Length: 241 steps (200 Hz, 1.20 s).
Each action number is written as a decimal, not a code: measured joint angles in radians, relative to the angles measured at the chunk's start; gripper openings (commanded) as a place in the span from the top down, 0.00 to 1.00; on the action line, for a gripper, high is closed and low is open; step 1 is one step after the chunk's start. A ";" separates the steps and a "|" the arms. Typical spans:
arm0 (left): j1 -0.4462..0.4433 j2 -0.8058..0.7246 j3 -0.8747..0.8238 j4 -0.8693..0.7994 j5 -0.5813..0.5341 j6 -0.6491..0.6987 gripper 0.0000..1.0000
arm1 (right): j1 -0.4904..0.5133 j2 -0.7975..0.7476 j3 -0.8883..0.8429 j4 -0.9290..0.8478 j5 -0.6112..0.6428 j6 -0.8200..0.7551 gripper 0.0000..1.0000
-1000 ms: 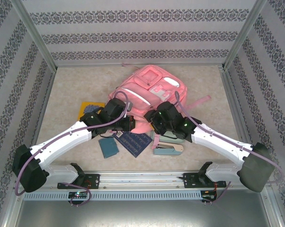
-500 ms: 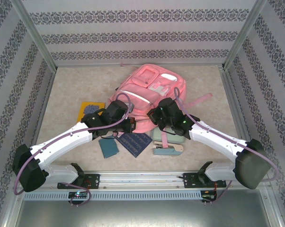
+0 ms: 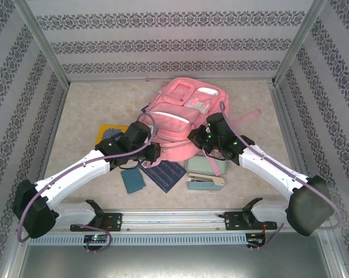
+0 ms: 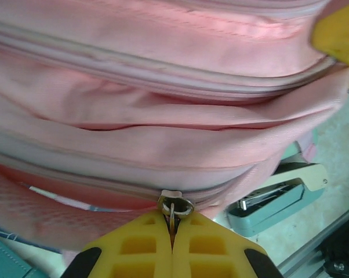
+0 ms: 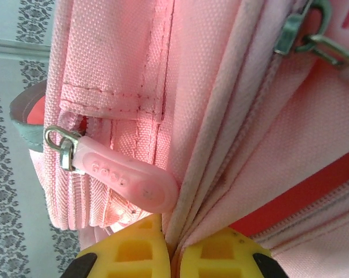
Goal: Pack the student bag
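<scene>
The pink backpack (image 3: pixel 183 119) lies mid-table towards the back wall on a beige speckled tabletop (image 3: pixel 84 107), inside a booth of walls (image 3: pixel 163 45) papered in grey floral bands, with bare metal corner posts (image 3: pixel 44 43). At the bag's near left edge the left gripper (image 4: pixel 173 223) has its yellow fingers pressed together on a metal zipper pull (image 4: pixel 174 207). The right gripper (image 5: pixel 170 240) pinches a fold of the bag's fabric at its near right side, and a teal stapler (image 3: pixel 206 182) lies on the table just in front.
</scene>
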 measured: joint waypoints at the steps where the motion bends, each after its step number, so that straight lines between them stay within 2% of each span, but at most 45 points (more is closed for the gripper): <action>1: 0.002 0.000 -0.002 0.000 0.001 0.000 1.00 | -0.002 0.000 0.001 -0.003 -0.002 -0.004 1.00; 68: 0.171 -0.016 -0.082 0.023 0.101 0.015 1.00 | -0.087 0.005 0.100 -0.136 -0.083 -0.227 1.00; 124: 0.206 -0.085 -0.122 0.014 0.160 0.012 1.00 | -0.101 0.135 0.196 -0.192 -0.162 -0.308 1.00; 137: 0.209 -0.123 -0.129 -0.006 0.166 0.007 1.00 | -0.093 0.176 0.253 -0.208 -0.171 -0.332 0.95; 164: 0.197 -0.177 -0.130 -0.027 0.177 -0.002 1.00 | -0.087 0.251 0.374 -0.238 -0.160 -0.388 0.73; 195: 0.175 -0.159 -0.130 -0.008 0.219 -0.041 1.00 | -0.090 0.287 0.436 -0.281 -0.003 -0.418 0.52; 222: 0.135 -0.090 -0.126 0.018 0.229 -0.071 1.00 | -0.079 0.277 0.439 -0.326 0.147 -0.430 0.49; 241: 0.103 -0.025 -0.099 0.029 0.234 -0.082 1.00 | -0.066 0.231 0.424 -0.354 0.191 -0.417 0.51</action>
